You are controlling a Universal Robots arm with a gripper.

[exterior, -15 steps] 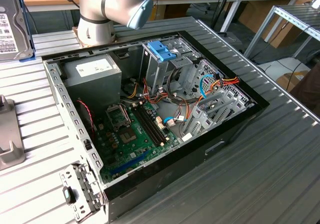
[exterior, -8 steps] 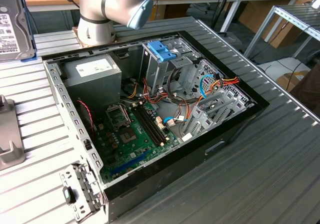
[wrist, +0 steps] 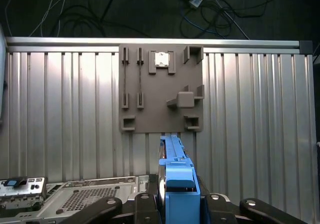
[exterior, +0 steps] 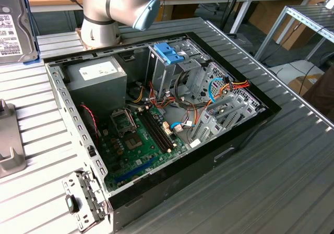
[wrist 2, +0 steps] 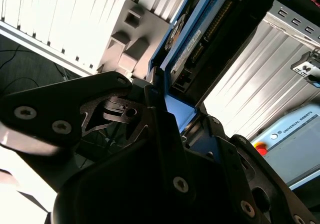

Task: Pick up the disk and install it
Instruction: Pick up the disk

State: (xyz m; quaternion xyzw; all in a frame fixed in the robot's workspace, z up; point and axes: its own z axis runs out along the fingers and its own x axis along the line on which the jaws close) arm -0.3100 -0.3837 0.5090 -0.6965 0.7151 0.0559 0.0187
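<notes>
The disk (exterior: 14, 28) hangs upright at the exterior view's far left, above the ribbed table, with its labelled grey face showing and a blue carrier edge below it. In the first wrist view the disk (wrist: 176, 176) is seen edge-on, its light-blue carrier standing between the black fingers of my gripper (wrist: 178, 206). In the second wrist view the disk (wrist 2: 192, 44) stands out from my gripper (wrist 2: 172, 116), with its dark connector end and blue frame visible. The gripper is shut on the carrier, and the disk is off the table.
An open computer case (exterior: 245, 135) lies on the ribbed metal table (exterior: 292, 176), its motherboard and cables exposed. A tall metal drive cage (exterior: 164, 75) with a blue-handled carrier (exterior: 169, 51) stands inside. A grey parts fixture (wrist: 160, 89) lies beyond the held disk. The arm base (exterior: 102, 20) stands behind the case.
</notes>
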